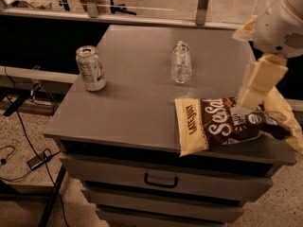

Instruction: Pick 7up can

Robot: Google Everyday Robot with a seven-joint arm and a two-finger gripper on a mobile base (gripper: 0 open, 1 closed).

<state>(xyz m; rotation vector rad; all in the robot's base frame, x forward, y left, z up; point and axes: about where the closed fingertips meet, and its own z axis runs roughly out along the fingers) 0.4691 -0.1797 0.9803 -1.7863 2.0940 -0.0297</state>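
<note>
The 7up can (90, 68) stands upright on the left side of the grey cabinet top (137, 98). It has a silver top and a pale white-green label. My gripper (258, 91) hangs from the white arm (284, 22) at the far right, above the right end of a chip bag. It is far from the can and holds nothing that I can see.
A clear plastic bottle (181, 63) stands at the middle back of the top. A brown and cream chip bag (227, 124) lies at the front right edge. The cabinet has drawers (161, 179) below. Cables (28, 145) lie on the floor at left, and a railing runs behind.
</note>
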